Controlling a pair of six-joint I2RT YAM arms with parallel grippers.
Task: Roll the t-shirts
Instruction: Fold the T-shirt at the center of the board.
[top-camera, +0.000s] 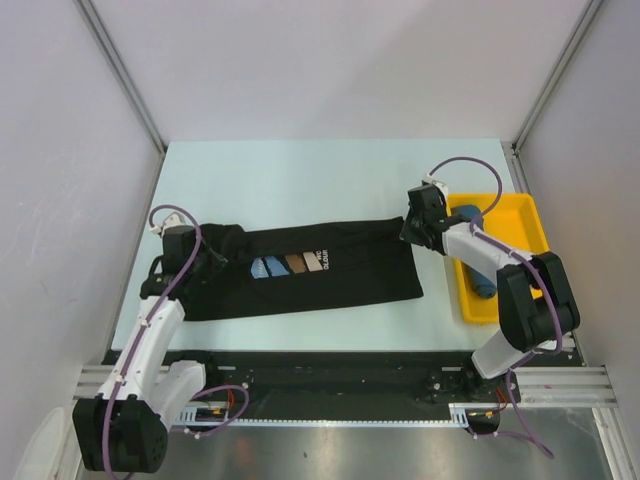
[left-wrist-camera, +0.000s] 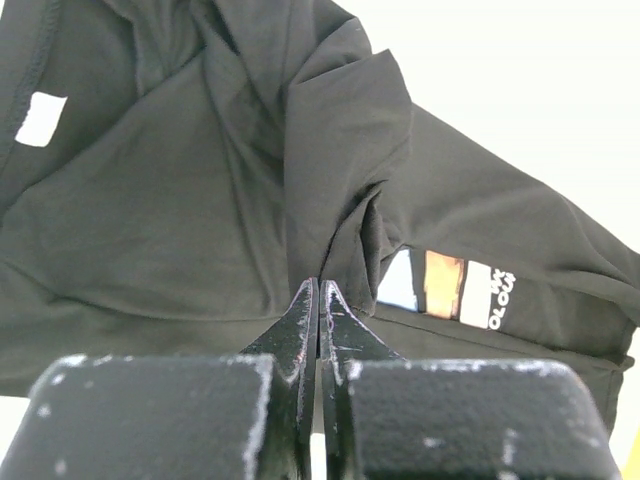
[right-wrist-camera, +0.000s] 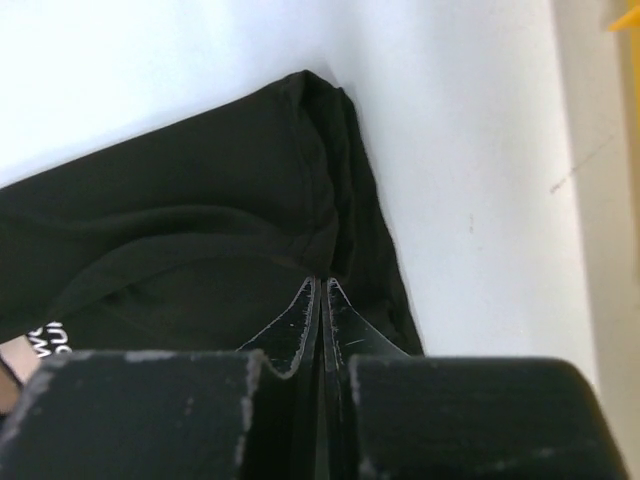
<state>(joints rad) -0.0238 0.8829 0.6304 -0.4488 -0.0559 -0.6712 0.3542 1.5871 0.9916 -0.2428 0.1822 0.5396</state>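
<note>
Top external view: your left gripper (top-camera: 214, 253) and right gripper (top-camera: 408, 234) pinch the unrolled black t-shirt (top-camera: 320, 275); the blue t-shirt (top-camera: 483, 283) looks already rolled.

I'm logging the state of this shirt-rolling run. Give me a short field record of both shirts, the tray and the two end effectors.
black t-shirt: folded into a long strip, flat across the table, print facing up
blue t-shirt: bundled in the yellow tray, partly hidden by the right arm
left end effector: shut on the black t-shirt's left end
right end effector: shut on its far right corner
</note>
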